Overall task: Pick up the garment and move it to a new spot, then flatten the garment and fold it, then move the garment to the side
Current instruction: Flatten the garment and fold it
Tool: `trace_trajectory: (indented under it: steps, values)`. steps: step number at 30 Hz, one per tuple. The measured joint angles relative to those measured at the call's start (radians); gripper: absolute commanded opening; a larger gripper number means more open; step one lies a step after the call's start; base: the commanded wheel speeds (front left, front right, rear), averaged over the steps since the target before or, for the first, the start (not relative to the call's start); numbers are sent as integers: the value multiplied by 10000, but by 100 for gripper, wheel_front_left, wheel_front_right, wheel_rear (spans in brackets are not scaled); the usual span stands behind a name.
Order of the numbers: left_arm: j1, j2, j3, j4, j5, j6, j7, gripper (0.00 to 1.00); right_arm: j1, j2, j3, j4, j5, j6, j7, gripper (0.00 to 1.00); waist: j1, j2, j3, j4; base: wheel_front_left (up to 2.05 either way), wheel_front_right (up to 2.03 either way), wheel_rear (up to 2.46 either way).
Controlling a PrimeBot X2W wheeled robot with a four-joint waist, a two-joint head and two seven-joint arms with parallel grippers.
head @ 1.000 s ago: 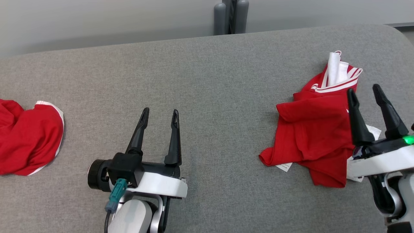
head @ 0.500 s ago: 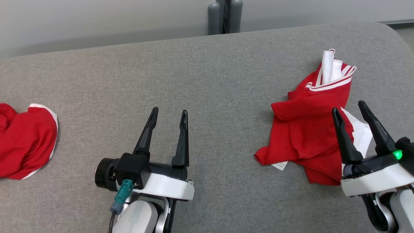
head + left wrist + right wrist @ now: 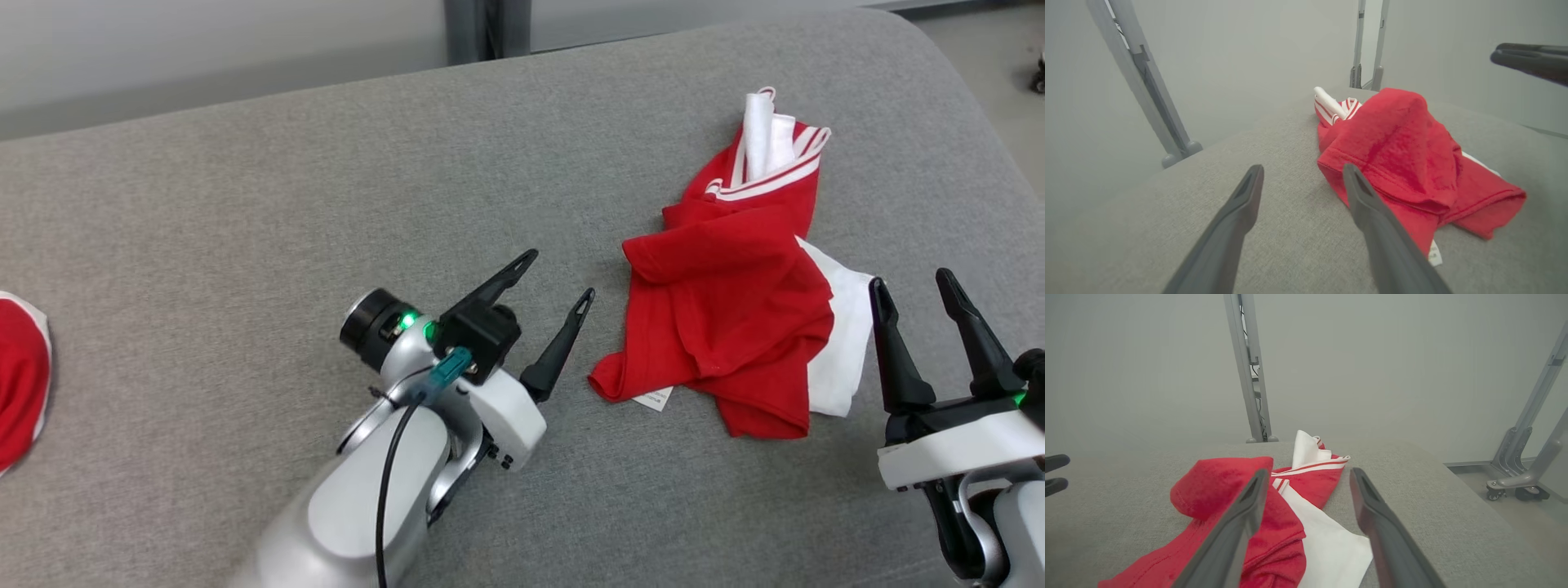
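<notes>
**Head view:** A crumpled red garment (image 3: 727, 327) with white panels and striped trim lies in a heap on the grey fabric-covered desk (image 3: 245, 204). A small white label (image 3: 653, 399) pokes out from under its near hem. The left tool (image 3: 562, 273) sits just beside the garment's left edge, its two dark fingers spread wide and angled toward the cloth, gripping nothing. The right tool (image 3: 911, 279) stands just off the garment's white near-right corner, fingers equally wide apart and empty. It does not touch the cloth. Well to the garment's left, at the edge of the frame, lies part of a second red cloth (image 3: 20, 384). Beyond the garment, past the desk's far edge, rises a grey post (image 3: 486, 28).

**Left wrist view:** The left tool (image 3: 1302, 168) points along the desk with its fingers parted and nothing between them. One fingertip lies over the garment's (image 3: 1396, 147) red hem in the picture, and the other sits over bare grey fabric beside it. The right tool (image 3: 1494, 55) juts in above the garment's far side.

**Right wrist view:** The right tool (image 3: 1308, 471) frames the garment's (image 3: 1229, 486) white panel and striped trim between its wide-open, empty fingers. The left tool (image 3: 1053, 473) peeks in to the left of the red heap. Off the desk, to the garment's right, a wheeled grey frame (image 3: 1515, 490) stands on the floor.
</notes>
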Motion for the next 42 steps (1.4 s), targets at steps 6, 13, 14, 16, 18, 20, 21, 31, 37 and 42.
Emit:
trace_trajectory:
  steps: [6,13,14,16,18,20,21,31,37,42]
  values:
    - [-1655,12,-930,1080,-90,-608,550,100,-120,155,-2,136,42,0,0,100,0,0,416,-504,0,0,0]
    - [-3154,-2,-2263,1962,-713,-1022,1193,100,-370,374,140,188,182,0,0,100,0,0,1023,-1146,0,0,0]
    - [-3321,-6,-2418,2077,-832,-1030,1283,100,-424,391,150,201,188,0,0,100,0,0,1103,-1224,0,0,0]
    - [-3616,-2,-2658,2301,-1018,-1068,1367,100,-519,410,140,215,249,0,0,100,0,0,1240,-1362,0,0,0]
    - [-3799,4,-2796,2516,-1252,-1068,1383,100,-523,433,138,265,257,0,0,100,0,0,1341,-1465,0,0,0]
    - [-3905,8,-2955,2692,-1536,-1070,1383,100,-544,451,157,318,257,0,0,100,0,0,1395,-1536,0,0,0]
    - [-3964,8,-3043,2746,-1657,-1072,1381,100,-569,458,169,357,257,0,0,100,0,0,1401,-1559,0,0,0]
    - [-4312,0,-4073,3009,-2796,-1055,1210,0,-680,554,228,378,228,0,0,100,0,0,1382,-1477,0,0,0]
    - [-4482,-8,-3885,3532,-3296,-499,732,0,-659,491,23,362,146,0,0,100,0,0,1276,-1211,0,0,0]
    - [-4831,119,-3476,4334,-3576,-190,663,0,-439,401,-71,324,21,0,0,100,0,0,1056,-746,0,0,0]
